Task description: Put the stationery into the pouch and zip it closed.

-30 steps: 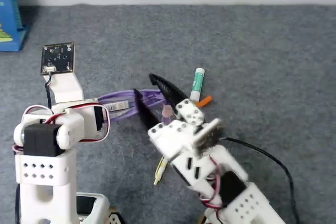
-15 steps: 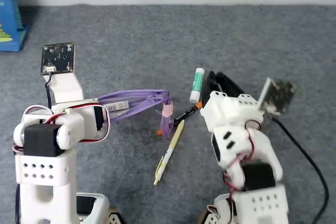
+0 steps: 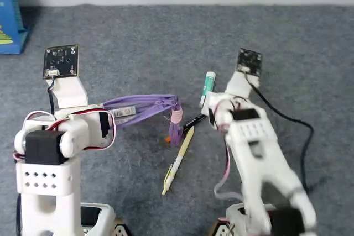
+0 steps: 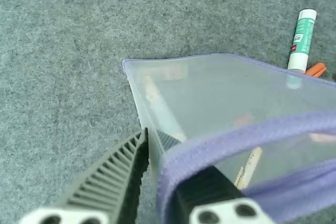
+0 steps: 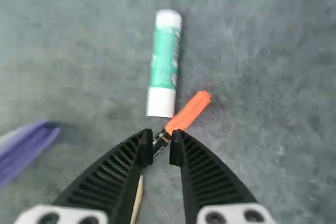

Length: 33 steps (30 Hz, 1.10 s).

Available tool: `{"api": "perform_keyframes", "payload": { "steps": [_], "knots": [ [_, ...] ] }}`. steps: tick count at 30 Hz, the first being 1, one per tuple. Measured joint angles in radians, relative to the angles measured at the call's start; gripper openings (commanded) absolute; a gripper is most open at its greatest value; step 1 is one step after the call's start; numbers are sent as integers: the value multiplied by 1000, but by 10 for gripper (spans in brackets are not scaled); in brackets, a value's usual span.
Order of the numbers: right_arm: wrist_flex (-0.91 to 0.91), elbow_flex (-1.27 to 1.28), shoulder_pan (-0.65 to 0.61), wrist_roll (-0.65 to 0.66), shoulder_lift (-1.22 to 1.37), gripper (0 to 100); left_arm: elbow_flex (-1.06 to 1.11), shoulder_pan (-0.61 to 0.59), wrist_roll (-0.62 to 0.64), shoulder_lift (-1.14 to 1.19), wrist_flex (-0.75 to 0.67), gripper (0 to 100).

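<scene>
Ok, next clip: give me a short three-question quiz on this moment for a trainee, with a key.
1. True or false: the glue stick is already inside the pouch.
2. What lies below the fingers of the right gripper? A) an eraser B) the orange-capped marker C) a ruler
3. Fill in: the left gripper holds the ____ by its edge.
Key: 1 false, it lies on the grey carpet beside the marker; 2 B; 3 pouch.
</scene>
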Motion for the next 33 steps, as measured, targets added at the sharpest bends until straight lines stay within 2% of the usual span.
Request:
{"api": "perform_keyframes", "payload": {
  "steps": [5,13,20,27,33],
  "knots": [
    [11,-163,17,-46,273,63,0,0,0,0,0,14],
    [221,-442,61,-126,519,63,0,0,0,0,0,14],
    [270,-594,69,-132,624,66,0,0,0,0,0,14],
    [321,-649,54,-133,641,207,0,0,0,0,0,14],
    [353,-654,21,-133,624,209,0,0,0,0,0,14]
  ]
}}
